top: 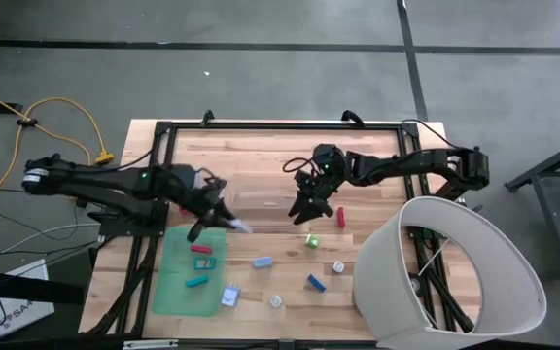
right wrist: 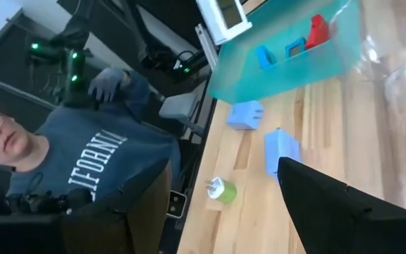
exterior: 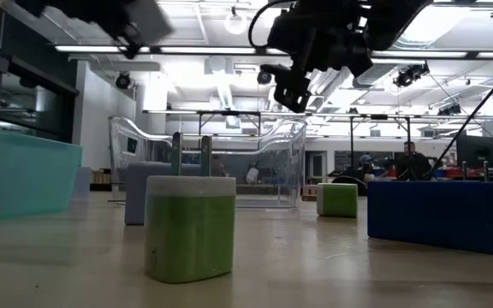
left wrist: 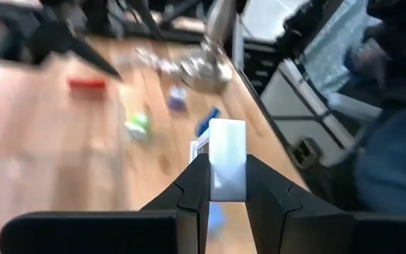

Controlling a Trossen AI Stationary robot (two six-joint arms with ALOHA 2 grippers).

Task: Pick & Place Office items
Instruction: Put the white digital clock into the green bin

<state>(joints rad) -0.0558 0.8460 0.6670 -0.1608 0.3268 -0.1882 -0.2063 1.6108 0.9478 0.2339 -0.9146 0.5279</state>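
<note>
We judge the main risk to be the small white piece [left wrist: 227, 159] slipping from the left claw [top: 229, 225], whose closed fingers pinch only its lower end above the desk. The right claw [top: 309, 209] hangs wide and empty over the desk [top: 261, 156], with a red piece [top: 339, 215] just beside it and a green piece [top: 311, 239] near.
</note>
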